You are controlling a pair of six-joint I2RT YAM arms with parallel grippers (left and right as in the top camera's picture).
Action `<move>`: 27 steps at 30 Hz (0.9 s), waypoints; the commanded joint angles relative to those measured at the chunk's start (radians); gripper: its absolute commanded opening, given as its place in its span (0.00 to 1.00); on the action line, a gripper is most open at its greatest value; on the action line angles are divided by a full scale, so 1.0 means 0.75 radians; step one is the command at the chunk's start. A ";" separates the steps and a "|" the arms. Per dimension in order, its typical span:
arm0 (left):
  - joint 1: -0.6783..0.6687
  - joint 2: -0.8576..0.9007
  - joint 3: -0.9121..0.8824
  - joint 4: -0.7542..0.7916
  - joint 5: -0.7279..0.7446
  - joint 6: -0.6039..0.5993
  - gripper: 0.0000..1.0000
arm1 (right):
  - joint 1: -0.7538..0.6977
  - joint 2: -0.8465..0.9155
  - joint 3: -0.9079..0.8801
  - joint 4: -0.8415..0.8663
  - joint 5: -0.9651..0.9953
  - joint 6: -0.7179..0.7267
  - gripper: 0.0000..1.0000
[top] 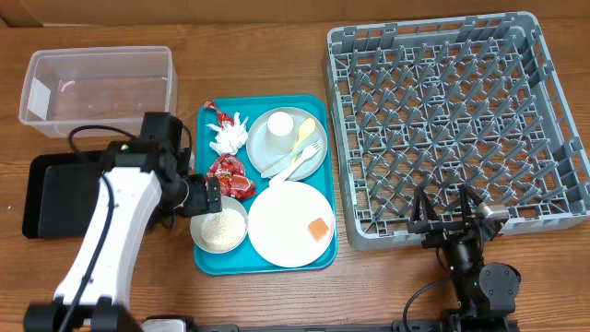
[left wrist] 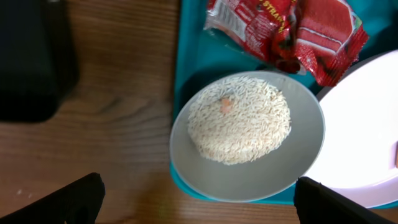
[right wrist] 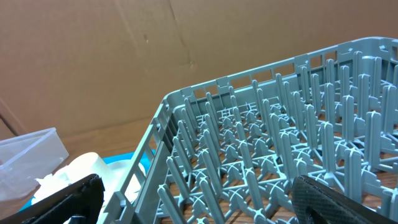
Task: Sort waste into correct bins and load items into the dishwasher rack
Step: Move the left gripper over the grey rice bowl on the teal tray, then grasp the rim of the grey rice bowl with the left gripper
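Your left tool (top: 208, 195) hangs wide open, holding nothing, over the white bowl (top: 219, 231) of rice (left wrist: 239, 118). Your right tool (top: 449, 219) gapes empty beside the dishwasher rack (top: 433, 24). Nothing is sorted yet: rack, clear tub (top: 29, 92) and black tray (top: 46, 195) hold nothing, and everything sits on the teal tray (top: 267, 266).

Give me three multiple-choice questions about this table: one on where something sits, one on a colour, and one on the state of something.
1. Where is the small white cup?
A) in the clear tub
B) on the grey plate
C) on the bare table

2. What colour is the serving tray under the dishes?
A) teal
B) yellow
C) red

3. What state is the dishwasher rack in?
A) full of plates
B) holding one bowl
C) empty

Answers:
1 B: the overhead view shows the cup standing on the grey plate.
2 A: teal shows all around the plates.
3 C: nothing sits in it in the overhead or right wrist view.
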 commanded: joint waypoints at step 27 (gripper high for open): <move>0.003 0.259 0.009 0.253 -0.113 0.822 0.70 | -0.002 -0.013 -0.014 0.005 0.008 0.000 1.00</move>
